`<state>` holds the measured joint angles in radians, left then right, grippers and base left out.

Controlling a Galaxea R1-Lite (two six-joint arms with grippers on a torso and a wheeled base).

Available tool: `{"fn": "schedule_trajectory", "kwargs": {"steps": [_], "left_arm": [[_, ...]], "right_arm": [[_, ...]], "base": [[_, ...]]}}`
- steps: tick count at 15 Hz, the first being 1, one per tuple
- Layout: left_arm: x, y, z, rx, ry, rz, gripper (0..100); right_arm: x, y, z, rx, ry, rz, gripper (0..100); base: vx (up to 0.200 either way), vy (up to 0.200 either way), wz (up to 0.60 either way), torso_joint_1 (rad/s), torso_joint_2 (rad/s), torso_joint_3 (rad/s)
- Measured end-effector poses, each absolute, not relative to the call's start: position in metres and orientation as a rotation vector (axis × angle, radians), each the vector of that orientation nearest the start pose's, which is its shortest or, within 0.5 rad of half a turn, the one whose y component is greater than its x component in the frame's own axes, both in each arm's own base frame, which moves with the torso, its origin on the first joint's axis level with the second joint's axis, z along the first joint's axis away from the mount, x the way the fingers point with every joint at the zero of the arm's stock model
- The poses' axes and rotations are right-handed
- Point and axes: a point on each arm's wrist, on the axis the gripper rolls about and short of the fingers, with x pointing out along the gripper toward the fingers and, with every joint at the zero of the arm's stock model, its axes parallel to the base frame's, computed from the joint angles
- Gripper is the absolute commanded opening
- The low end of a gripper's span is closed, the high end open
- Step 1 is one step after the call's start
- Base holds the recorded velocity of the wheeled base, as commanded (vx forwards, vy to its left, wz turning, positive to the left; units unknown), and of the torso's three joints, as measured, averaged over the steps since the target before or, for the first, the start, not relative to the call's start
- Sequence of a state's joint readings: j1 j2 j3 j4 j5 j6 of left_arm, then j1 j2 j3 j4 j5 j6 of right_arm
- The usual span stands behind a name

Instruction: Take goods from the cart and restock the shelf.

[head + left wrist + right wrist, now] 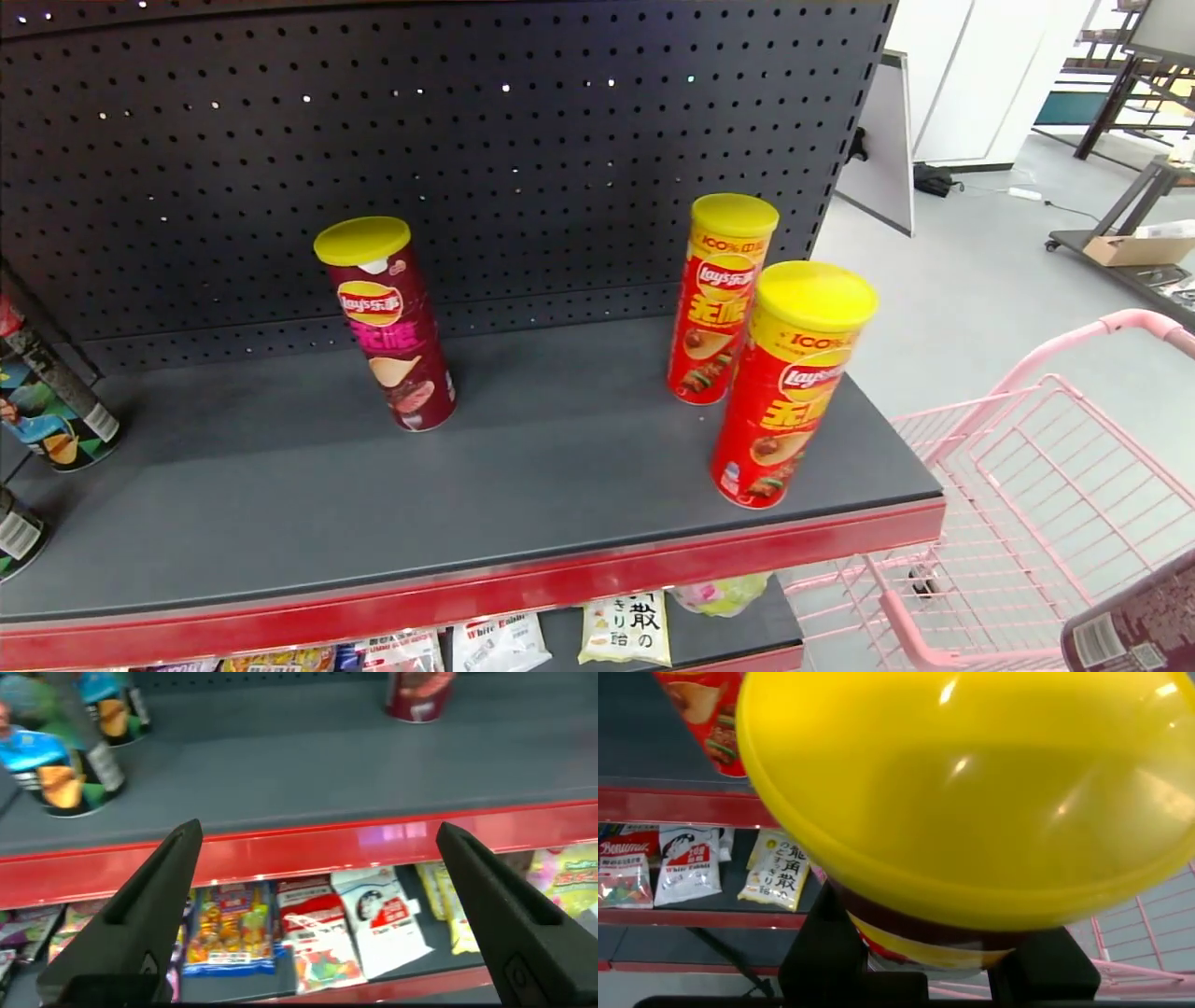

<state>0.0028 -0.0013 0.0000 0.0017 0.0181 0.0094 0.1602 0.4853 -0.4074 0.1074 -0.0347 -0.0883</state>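
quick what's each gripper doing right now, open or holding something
left gripper: open, holding nothing.
right gripper: shut on a yellow-lidded chip can.

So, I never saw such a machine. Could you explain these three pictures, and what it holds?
This is a robot with two arms, each ending in a two-finger gripper. The large picture is from its head camera: a shelf carrying a maroon can, a rear red can and a front red can, with a pink cart to the right. The others are from wrist cameras. The left gripper is open and empty, near the shelf's red edge. The right gripper holds a yellow-lidded can.
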Motion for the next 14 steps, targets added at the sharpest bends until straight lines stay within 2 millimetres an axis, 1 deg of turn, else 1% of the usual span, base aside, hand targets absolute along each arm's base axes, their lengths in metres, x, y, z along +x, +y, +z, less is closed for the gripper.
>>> {"fn": "schedule_trajectory", "kwargs": {"steps": [2,4,8,13,14], "left_arm": [[-0.0229,0.0003,0.0753,0.009,0.0,0.02,100],[-0.0229,0.0003,0.0753,0.009,0.001,0.021,100],[-0.0229,0.0003,0.0753,0.009,0.001,0.022,100],[-0.0229,0.0003,0.0754,0.009,-0.001,0.021,100],[-0.0229,0.0003,0.0753,0.009,0.001,0.02,100]], "right_arm": [[0.0146,0.0016,0.182,-0.14,0.175,0.136,0],[0.0147,0.0016,0.1815,-0.17,0.175,0.138,0],[0.0143,0.0011,0.1804,-0.174,0.182,0.121,0],[0.0142,0.0009,0.1764,-0.176,0.191,0.114,0],[0.0143,0.001,0.1757,-0.176,0.194,0.117,0]], "base": [[0.0,0.2,0.0,0.005,0.0,0.0],[0.0,0.0,0.0,0.0,0.0,0.0],[0.0,0.0,0.0,0.0,0.0,0.0],[0.0,0.0,0.6,0.0,0.0,0.0],[0.0,0.0,0.0,0.0,0.0,0.0]]}}
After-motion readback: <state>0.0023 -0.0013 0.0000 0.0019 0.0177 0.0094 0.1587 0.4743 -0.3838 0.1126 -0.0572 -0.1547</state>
